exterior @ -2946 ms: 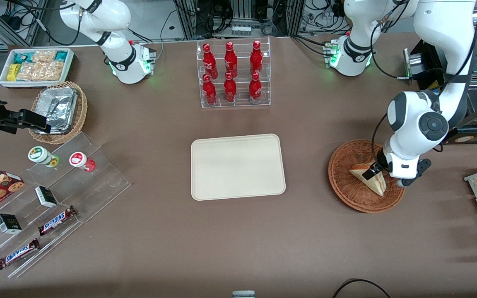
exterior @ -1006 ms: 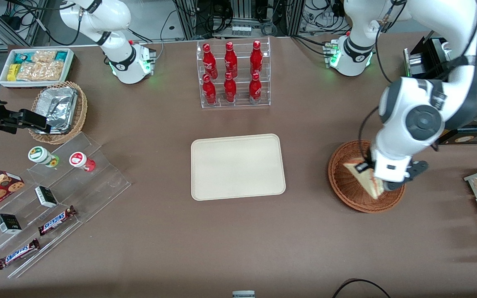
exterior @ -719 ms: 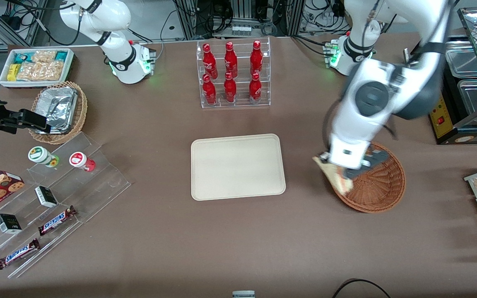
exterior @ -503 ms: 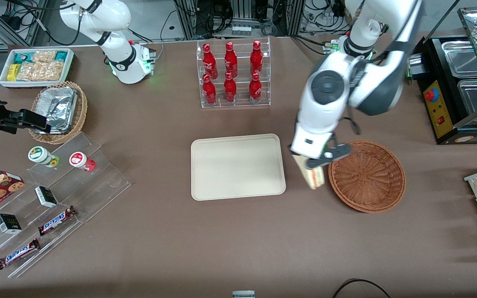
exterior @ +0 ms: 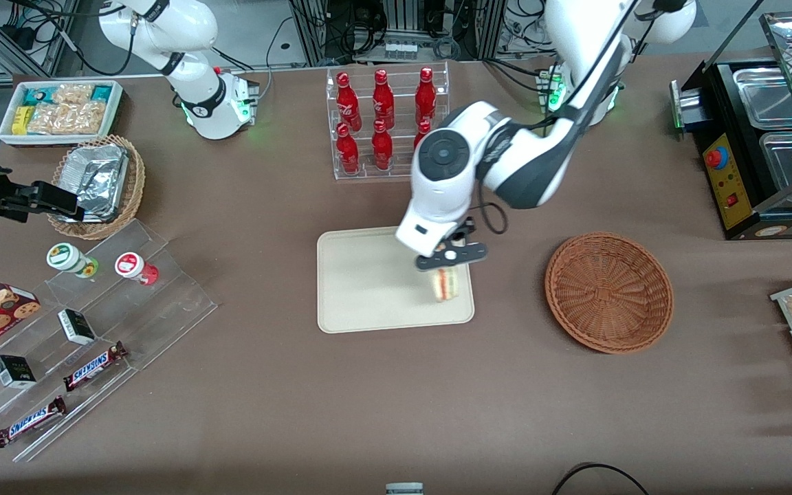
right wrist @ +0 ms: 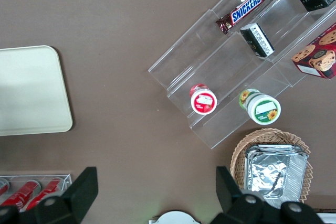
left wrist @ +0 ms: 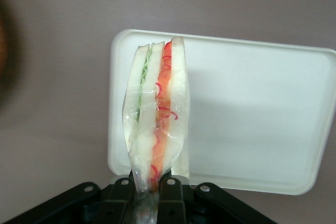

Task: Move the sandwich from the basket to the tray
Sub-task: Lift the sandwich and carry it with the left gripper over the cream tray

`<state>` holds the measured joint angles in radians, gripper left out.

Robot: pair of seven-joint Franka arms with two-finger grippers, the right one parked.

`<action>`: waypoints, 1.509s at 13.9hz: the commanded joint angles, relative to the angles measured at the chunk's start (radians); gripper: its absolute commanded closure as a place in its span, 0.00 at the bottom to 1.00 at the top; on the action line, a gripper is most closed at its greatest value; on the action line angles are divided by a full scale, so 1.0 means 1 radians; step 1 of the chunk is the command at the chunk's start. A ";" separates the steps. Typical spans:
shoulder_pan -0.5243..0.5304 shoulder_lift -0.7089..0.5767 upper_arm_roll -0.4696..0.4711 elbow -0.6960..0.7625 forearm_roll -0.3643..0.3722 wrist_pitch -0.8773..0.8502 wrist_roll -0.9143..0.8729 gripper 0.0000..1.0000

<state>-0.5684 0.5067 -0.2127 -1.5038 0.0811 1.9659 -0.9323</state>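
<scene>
Since the earlier frames the gripper [exterior: 445, 258] has carried the sandwich [exterior: 445, 284] out of the basket [exterior: 609, 292], which now sits bare toward the working arm's end of the table, and across to the tray [exterior: 368, 289].

Front view: the gripper hangs over the tray's edge nearest the basket, its fingers pinched on the sandwich, which hangs below them above that end of the tray; whether it touches the tray cannot be told. Two bars on the clear stepped stand read SNICKERS [exterior: 95, 366]. Red bottles [exterior: 382, 120] with white script stand in a clear rack, farther from the camera than the tray.

Left wrist view: the black fingers [left wrist: 169, 184] press together on the sandwich's [left wrist: 156, 129] narrow end. It is wrapped in clear film; three pale bread slices stand on edge, with a green layer in one gap and a red-orange layer with red shreds in the other. It is held over the tray's [left wrist: 252, 114] short end, near a rounded corner.

Right wrist view: a SNICKERS [right wrist: 245, 9] bar lies on the stand's step, near a red-lidded cup [right wrist: 203, 99] and a green-lidded cup [right wrist: 261, 107] with a sunflower label. A foil container [right wrist: 275, 169] sits in a wicker basket; one tray [right wrist: 31, 90] end shows.
</scene>
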 commanded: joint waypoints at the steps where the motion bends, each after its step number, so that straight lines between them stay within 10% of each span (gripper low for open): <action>1: -0.037 0.059 -0.004 0.044 0.025 0.034 0.042 1.00; 21: -0.102 0.184 -0.008 -0.010 0.026 0.154 0.067 1.00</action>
<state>-0.6598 0.6896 -0.2245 -1.5165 0.0941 2.1269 -0.8540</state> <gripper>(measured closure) 0.850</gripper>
